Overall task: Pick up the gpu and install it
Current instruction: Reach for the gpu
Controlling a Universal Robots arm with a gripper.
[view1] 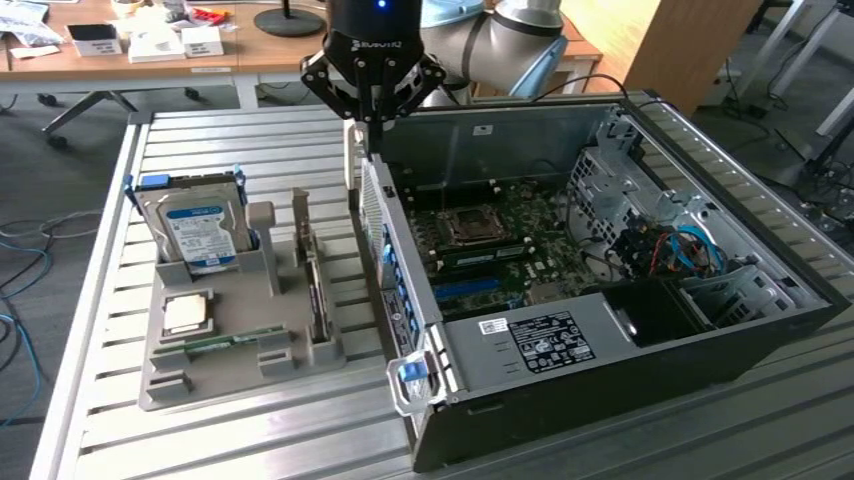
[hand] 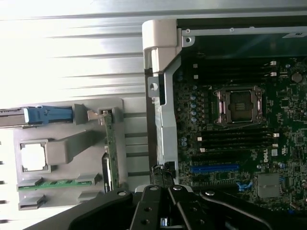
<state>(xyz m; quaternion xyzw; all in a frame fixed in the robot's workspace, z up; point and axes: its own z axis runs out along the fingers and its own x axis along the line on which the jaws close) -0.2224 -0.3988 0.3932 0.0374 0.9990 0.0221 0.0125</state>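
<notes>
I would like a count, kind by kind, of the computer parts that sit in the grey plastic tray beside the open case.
Silver hard drive with blue-white label: 1
Square silver processor chip: 1
Narrow green memory stick: 1
Thin green gpu card with silver end bracket: 1
Total: 4

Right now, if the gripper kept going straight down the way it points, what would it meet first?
Probably the top edge of the computer case's rear wall: the shut gripper hangs above it, between the motherboard and the tray with the gpu. Depth is unclear, so it could slip just inside.
</notes>
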